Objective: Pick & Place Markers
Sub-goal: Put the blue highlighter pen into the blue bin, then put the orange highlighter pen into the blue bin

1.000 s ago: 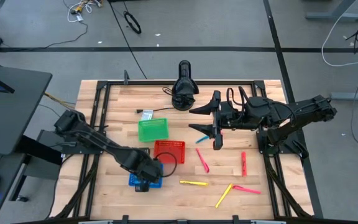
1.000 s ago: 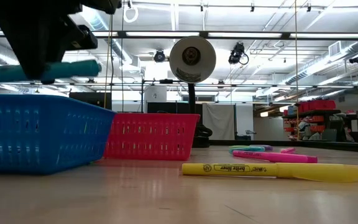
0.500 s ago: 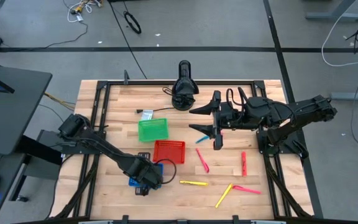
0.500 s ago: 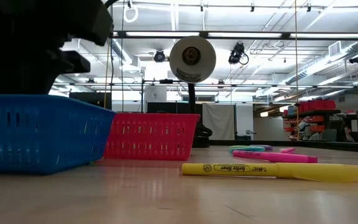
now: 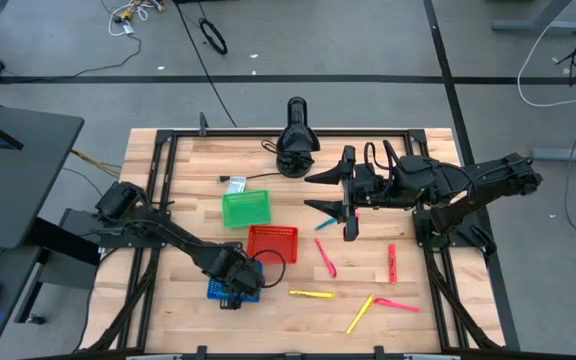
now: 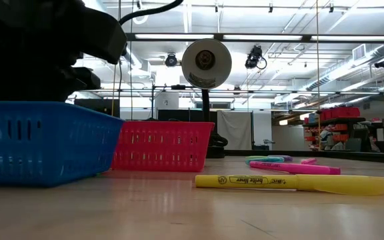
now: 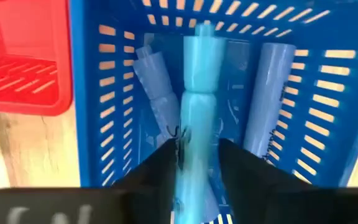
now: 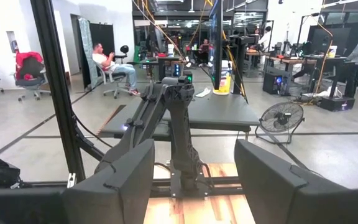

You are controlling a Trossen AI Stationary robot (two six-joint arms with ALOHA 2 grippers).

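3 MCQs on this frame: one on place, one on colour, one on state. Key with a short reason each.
1. Where is the left gripper?
A. over the green basket
B. over the blue basket
C. beside the lamp

2. What colour is the marker between the left gripper's fingers?
A. light blue
B. yellow
C. pink

3. How is the right gripper?
A. shut on a pink marker
B. open, holding nothing
C. inside the red basket

Key: 1 B, the high view shows it over the blue basket. 2 A, the left wrist view shows a light blue marker held above the basket floor. 3 B, its fingers are spread above the table, with nothing between them.
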